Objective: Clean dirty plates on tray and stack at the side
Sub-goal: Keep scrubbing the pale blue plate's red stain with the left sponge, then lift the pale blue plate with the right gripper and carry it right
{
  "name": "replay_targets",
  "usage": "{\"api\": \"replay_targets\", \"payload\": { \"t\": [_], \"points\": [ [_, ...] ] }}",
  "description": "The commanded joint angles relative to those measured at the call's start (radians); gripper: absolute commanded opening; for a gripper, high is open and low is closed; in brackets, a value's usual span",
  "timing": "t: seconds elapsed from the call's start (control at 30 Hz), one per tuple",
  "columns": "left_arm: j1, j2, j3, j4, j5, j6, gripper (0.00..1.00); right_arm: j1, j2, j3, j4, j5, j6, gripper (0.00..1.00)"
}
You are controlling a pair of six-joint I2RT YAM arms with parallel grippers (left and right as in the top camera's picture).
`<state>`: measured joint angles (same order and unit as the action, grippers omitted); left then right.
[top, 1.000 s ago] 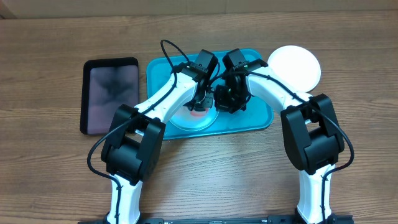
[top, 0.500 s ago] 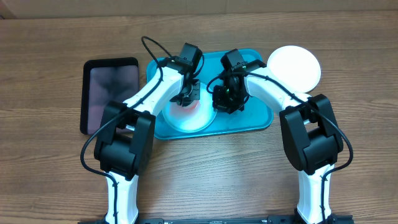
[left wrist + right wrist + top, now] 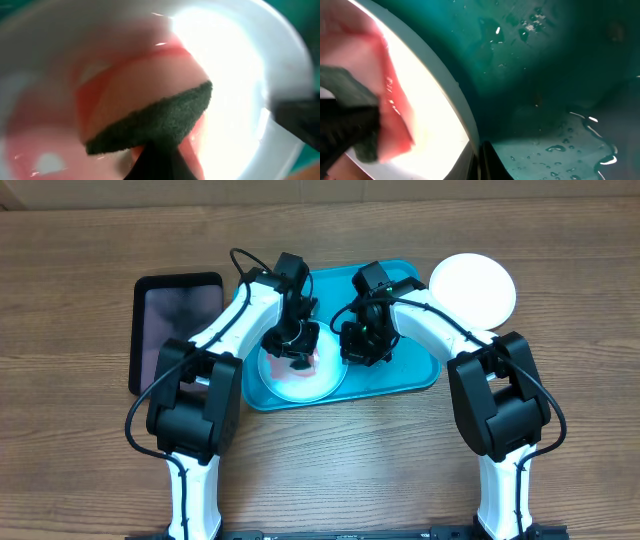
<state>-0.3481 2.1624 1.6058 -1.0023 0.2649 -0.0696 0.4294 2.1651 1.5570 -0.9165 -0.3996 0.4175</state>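
A pale plate (image 3: 322,383) smeared red lies at the front left of the turquoise tray (image 3: 412,368). My left gripper (image 3: 298,358) is over the plate, shut on a sponge. In the left wrist view the sponge (image 3: 150,117), pink with a dark green scouring face, presses on the plate (image 3: 235,75) and the left gripper (image 3: 155,157) pinches it from below. The right gripper (image 3: 480,161) is shut on the plate's rim (image 3: 437,87) at its right side, above the wet tray (image 3: 545,75). A clean white plate (image 3: 472,288) sits off the tray at the back right.
A black rectangular tray (image 3: 178,332) lies on the wooden table left of the turquoise one. Both arms crowd the middle of the turquoise tray. Water drops (image 3: 560,147) lie on the tray floor by the right gripper.
My left gripper has swept the sponge leftward and then toward the front across the plate, and the red smear has spread. The right gripper has stayed on the rim.
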Motion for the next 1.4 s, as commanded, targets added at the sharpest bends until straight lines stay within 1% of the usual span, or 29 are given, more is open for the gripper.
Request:
{"api": "replay_targets", "payload": {
  "t": [0.0, 0.07, 0.17, 0.27, 0.33, 0.47, 0.63, 0.87, 1.0, 1.13, 1.2, 1.3, 1.37],
  "points": [
    [-0.014, 0.054, 0.021, -0.007, 0.169, 0.088, 0.04, -0.010, -0.004, 0.015, 0.013, 0.001, 0.002, 0.04],
    [-0.002, 0.054, 0.071, -0.015, 0.122, 0.037, 0.04, -0.010, -0.004, 0.015, 0.013, 0.001, 0.002, 0.04],
    [0.021, 0.054, 0.180, -0.064, -0.016, -0.075, 0.04, -0.010, -0.005, 0.015, 0.014, 0.001, 0.002, 0.04],
    [0.043, 0.054, 0.296, -0.142, -0.164, -0.177, 0.04, -0.010, -0.005, 0.015, 0.017, 0.001, 0.002, 0.04],
    [0.056, 0.054, 0.364, -0.195, -0.225, -0.219, 0.04, -0.011, -0.005, 0.016, 0.017, 0.002, 0.001, 0.04],
    [0.084, 0.054, 0.451, -0.264, -0.249, -0.234, 0.04, -0.016, -0.006, 0.047, -0.005, 0.002, -0.003, 0.04],
    [0.098, 0.054, 0.439, -0.272, -0.250, -0.234, 0.04, -0.016, -0.048, 0.111, -0.048, 0.047, -0.029, 0.04],
    [0.100, 0.055, 0.430, -0.275, -0.254, -0.230, 0.04, -0.016, -0.180, 0.163, -0.126, 0.287, -0.028, 0.04],
    [0.100, 0.055, 0.430, -0.272, -0.278, -0.231, 0.04, -0.016, -0.249, 0.163, -0.180, 0.517, -0.019, 0.04],
    [0.100, 0.055, 0.430, -0.264, -0.284, -0.242, 0.04, -0.015, -0.265, 0.163, -0.244, 0.778, 0.048, 0.04],
    [0.101, 0.055, 0.430, -0.264, -0.283, -0.253, 0.04, -0.014, -0.265, 0.163, -0.274, 0.879, 0.088, 0.04],
    [0.101, 0.055, 0.430, -0.264, -0.283, -0.253, 0.04, -0.009, -0.266, 0.163, -0.298, 0.967, 0.134, 0.04],
    [0.101, 0.056, 0.430, -0.264, -0.283, -0.253, 0.04, -0.002, -0.267, 0.163, -0.304, 1.004, 0.138, 0.04]
  ]
}}
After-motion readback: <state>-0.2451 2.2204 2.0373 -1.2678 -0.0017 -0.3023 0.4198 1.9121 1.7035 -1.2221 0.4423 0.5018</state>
